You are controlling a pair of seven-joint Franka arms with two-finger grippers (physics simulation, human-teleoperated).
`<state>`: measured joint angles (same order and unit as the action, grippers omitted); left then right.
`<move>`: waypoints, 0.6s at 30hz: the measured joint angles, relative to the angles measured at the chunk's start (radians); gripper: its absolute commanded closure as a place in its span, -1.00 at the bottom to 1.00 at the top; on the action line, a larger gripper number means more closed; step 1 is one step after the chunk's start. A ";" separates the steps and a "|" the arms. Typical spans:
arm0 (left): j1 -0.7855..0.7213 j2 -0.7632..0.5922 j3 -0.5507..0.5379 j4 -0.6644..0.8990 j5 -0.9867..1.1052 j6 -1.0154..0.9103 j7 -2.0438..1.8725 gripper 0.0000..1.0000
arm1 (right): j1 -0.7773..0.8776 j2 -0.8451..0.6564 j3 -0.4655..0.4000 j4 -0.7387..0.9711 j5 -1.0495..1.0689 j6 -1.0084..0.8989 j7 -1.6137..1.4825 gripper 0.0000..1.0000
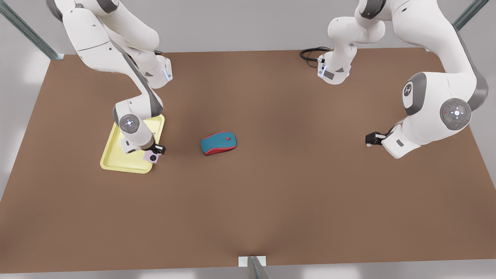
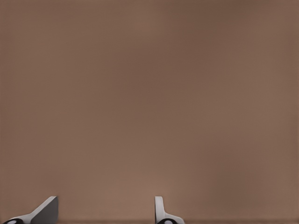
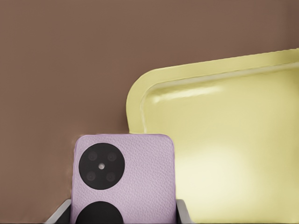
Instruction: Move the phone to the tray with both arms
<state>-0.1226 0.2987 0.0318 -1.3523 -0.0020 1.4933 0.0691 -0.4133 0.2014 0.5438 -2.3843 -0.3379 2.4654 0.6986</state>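
At the front view's left, over the near corner of the shallow pale yellow rectangular tray, the small flat pale pink phone with black round lenses is seen clamped between the fingers of the right claw. From the right wrist view the phone is gripped at its two side edges, lens end pointing away from the wrist, and the tray's rounded corner lies just beyond and to one side of it. The phone appears to hang over the tray's rim rather than its floor; a short carry inward is judged necessary before release. The right arm is folded steeply down, wrist nearly vertical over the tray. The left claw is held well apart at the front view's right, low over the bare brown counter, waiting; its fingers stand parted on nothing. A teal-and-red computer mouse lies between the two arms, untouched.
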 measured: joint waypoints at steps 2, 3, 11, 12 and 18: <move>-0.001 0.001 -0.001 0.000 0.000 0.000 0.000 -1.00 | -0.091 -0.048 0.000 -0.024 0.002 -0.006 -0.072 -0.55; -0.002 0.001 -0.001 0.000 0.000 0.000 0.000 -1.00 | -0.134 -0.057 -0.001 -0.028 0.003 -0.010 -0.108 -0.69; -0.005 0.004 -0.001 -0.001 0.000 -0.001 0.000 -1.00 | -0.140 -0.056 0.000 0.056 0.007 -0.064 -0.331 -1.00; -0.005 0.004 -0.001 -0.001 0.000 -0.001 0.000 -1.00 | -0.104 -0.052 -0.009 0.169 0.033 -0.116 -0.353 -1.00; -0.005 0.006 -0.001 -0.001 0.000 -0.001 -0.001 -1.00 | 0.225 -0.049 -0.374 0.779 0.180 -0.502 -0.460 -1.00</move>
<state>-0.1274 0.3047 0.0304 -1.3533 -0.0021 1.4922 0.0684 -0.1885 0.1522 0.1699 -1.6049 -0.1575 1.9636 0.2384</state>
